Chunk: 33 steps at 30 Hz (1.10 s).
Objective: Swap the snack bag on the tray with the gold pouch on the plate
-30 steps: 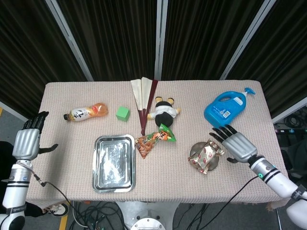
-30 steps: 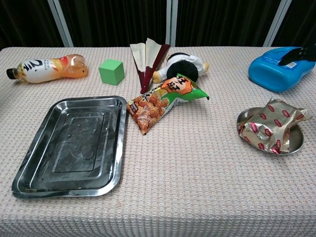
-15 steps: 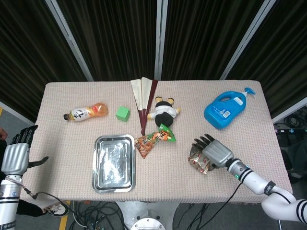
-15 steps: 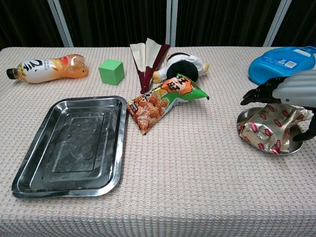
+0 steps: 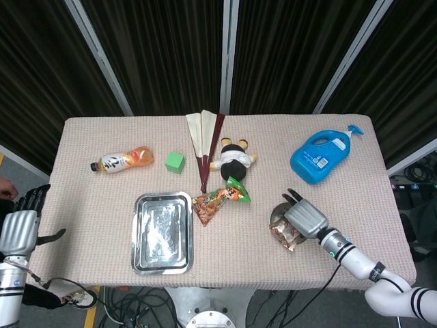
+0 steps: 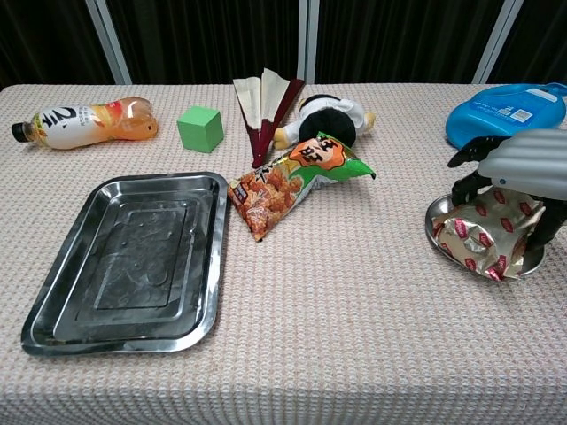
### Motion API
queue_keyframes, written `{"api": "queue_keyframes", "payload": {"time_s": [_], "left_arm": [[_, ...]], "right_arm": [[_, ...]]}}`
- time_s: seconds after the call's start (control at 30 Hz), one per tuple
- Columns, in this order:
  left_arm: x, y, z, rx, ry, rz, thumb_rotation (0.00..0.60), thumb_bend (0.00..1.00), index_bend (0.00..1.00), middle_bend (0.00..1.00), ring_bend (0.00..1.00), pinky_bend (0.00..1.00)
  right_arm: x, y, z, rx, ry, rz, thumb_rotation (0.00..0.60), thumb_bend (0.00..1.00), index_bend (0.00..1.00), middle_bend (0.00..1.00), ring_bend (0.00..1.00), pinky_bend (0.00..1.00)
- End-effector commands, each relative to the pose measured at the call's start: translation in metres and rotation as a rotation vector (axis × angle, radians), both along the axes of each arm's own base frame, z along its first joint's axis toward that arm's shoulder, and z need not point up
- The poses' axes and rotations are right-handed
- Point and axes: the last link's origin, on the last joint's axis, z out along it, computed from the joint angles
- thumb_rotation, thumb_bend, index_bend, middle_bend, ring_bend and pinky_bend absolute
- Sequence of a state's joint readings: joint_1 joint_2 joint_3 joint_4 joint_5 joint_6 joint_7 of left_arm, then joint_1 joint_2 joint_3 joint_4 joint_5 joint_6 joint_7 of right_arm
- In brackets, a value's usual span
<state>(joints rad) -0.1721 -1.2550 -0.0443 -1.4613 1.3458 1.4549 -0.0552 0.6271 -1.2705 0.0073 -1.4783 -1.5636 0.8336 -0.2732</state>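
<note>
The orange and green snack bag lies on the tablecloth just right of the steel tray, which holds nothing. The gold pouch sits on the small metal plate at the right. My right hand is on top of the pouch, fingers curled down one side and thumb on the other, squeezing it while it still rests on the plate. My left hand hangs off the table's left edge, fingers apart and holding nothing.
Along the back of the table lie a drink bottle, a green cube, a folded fan, a plush doll and a blue jug. The jug lies just behind the plate.
My right hand has moved in from the right onto the plate and its fingers have curled around the gold pouch, crumpling it. The left hand has dropped lower beside the table.
</note>
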Motion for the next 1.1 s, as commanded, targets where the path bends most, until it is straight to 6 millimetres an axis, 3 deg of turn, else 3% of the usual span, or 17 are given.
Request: {"api": "queue_keyframes", "payload": {"time_s": [0.03,0.2,0.37,0.6,0.8,0.9,0.97,1.03,1.1], "left_arm": [[-0.002,-0.001,0.0,0.0,-0.002,0.003,0.6,0.09,0.05,0.09,0.07,0.16],[-0.006,-0.004,0.003,0.013,-0.008,0.005,0.6,0.09,0.06,0.09,0.07,0.16],[-0.01,-0.006,0.005,0.016,-0.016,0.015,0.6,0.09,0.06,0.09,0.07,0.16],[-0.016,-0.012,0.008,0.02,0.001,0.027,0.6,0.09,0.06,0.09,0.07,0.16],[-0.022,-0.016,0.012,0.031,-0.014,0.043,0.6,0.09,0.06,0.09,0.07,0.16],[-0.025,-0.016,0.013,0.034,-0.023,0.05,0.6,0.09,0.06,0.09,0.07,0.16],[-0.027,-0.015,0.012,0.034,-0.024,0.052,0.6,0.09,0.06,0.09,0.07,0.16],[-0.028,-0.015,0.011,0.035,-0.025,0.052,0.6,0.09,0.06,0.09,0.07,0.16],[-0.028,-0.016,0.011,0.038,-0.028,0.054,0.6,0.09,0.06,0.09,0.07,0.16]], "right_arm": [[0.002,0.002,0.0,-0.029,-0.037,0.016,0.6,0.14,0.63,0.61,0.18,0.0],[0.022,0.003,0.009,-0.032,-0.121,0.036,0.6,0.16,0.72,0.67,0.22,0.0],[0.073,0.014,0.011,0.027,-0.217,0.119,0.6,0.14,0.72,0.66,0.22,0.0],[0.133,0.029,-0.024,0.113,-0.271,0.184,0.6,0.11,0.71,0.66,0.22,0.0],[0.153,0.039,-0.056,0.132,-0.266,0.199,0.6,0.09,0.69,0.64,0.21,0.0],[0.156,0.042,-0.064,0.152,-0.262,0.183,0.6,0.05,0.62,0.6,0.19,0.0],[0.155,0.042,-0.068,0.171,-0.245,0.165,0.6,0.04,0.49,0.52,0.15,0.0],[0.156,0.04,-0.069,0.171,-0.236,0.162,0.6,0.02,0.3,0.38,0.06,0.0],[0.159,0.038,-0.07,0.158,-0.241,0.164,0.6,0.01,0.19,0.28,0.01,0.0]]}}
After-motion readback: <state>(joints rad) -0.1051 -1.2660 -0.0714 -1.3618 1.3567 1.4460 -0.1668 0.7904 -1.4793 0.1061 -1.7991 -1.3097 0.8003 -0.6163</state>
